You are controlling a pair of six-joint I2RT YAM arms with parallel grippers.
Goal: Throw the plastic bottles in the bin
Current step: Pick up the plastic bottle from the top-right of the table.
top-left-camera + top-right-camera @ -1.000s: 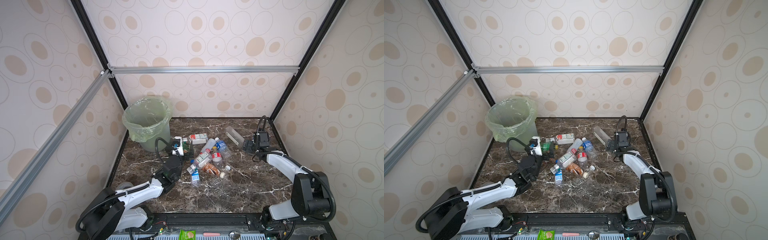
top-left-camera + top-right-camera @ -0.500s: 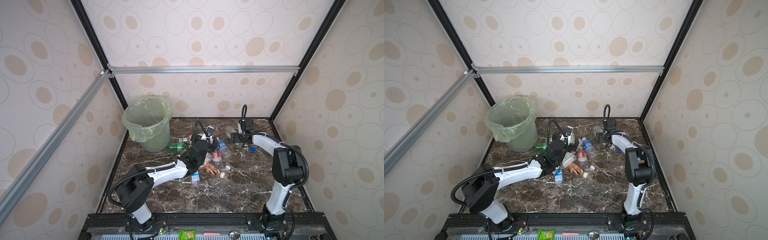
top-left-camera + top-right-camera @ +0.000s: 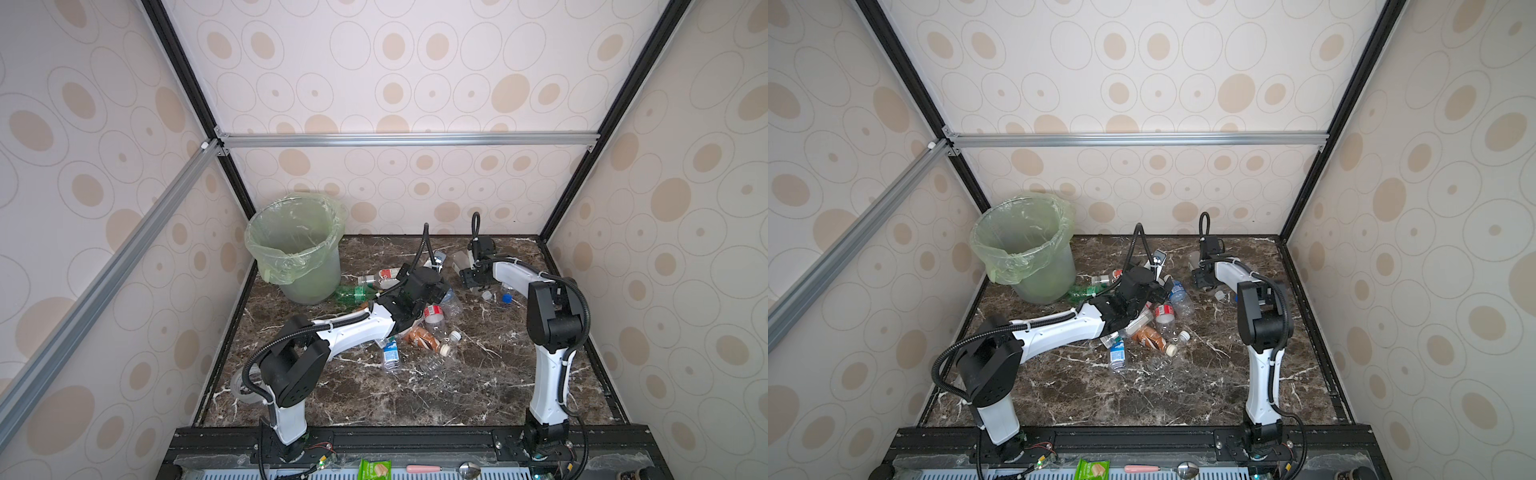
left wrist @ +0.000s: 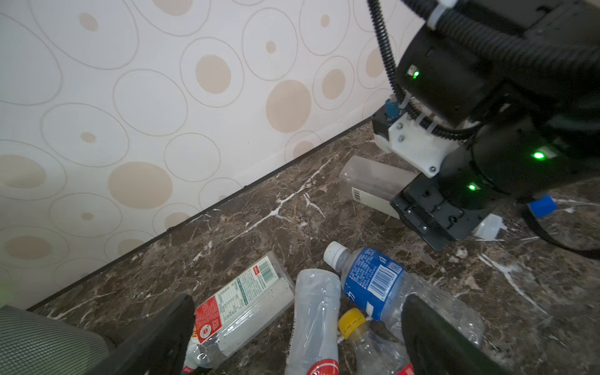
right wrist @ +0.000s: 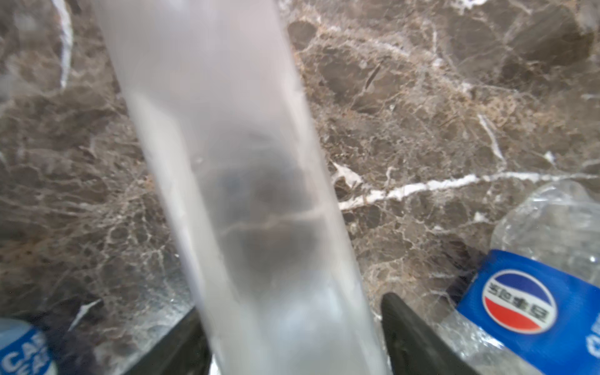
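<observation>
Plastic bottles (image 3: 432, 316) lie heaped in the middle of the table (image 3: 374, 395), and the bin (image 3: 309, 286) stands in its far left corner. The right gripper (image 5: 290, 305) straddles a frosted bottle (image 5: 233, 194) near the far edge, jaws part-way shut. Whether they grip it I cannot tell, so close squarely before lifting. The left gripper (image 4: 298, 298) hovers wide open, empty, over the heap.

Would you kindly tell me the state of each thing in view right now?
left gripper: open, empty.
right gripper: open, straddling the frosted bottle, gap on one side.
frosted bottle: on its side, not yet clamped.
bin: upright, bag over rim.
green bottle: lying beside the bin.
blue-label bottle: lying, capped.
brown-label bottle: lying, capped.
</observation>
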